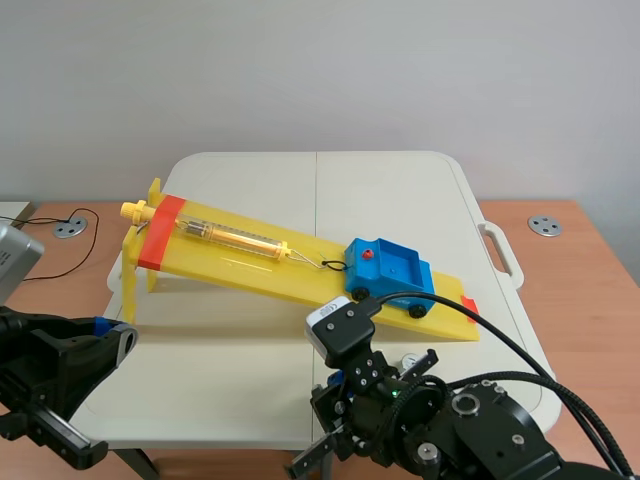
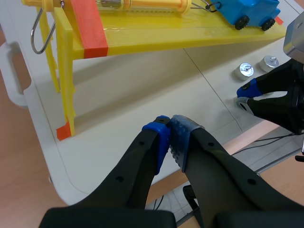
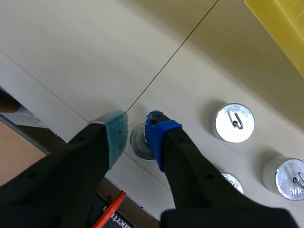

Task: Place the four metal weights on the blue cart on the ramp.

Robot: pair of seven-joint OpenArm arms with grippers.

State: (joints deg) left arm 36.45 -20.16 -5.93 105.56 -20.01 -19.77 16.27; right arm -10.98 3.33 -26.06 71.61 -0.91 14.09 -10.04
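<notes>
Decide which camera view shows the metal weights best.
The right wrist view: all four weights lie close, hooks visible, one at the right claw. The left wrist view shows some, small and far; the scene view barely glimpses one.

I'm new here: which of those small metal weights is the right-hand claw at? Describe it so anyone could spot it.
On the white table, in front of the yellow ramp's low end, four silver weights stand near the front edge. It is the weight inside the right gripper, on the table's middle seam, nearest the edge; the other three stand free beside it.
</notes>
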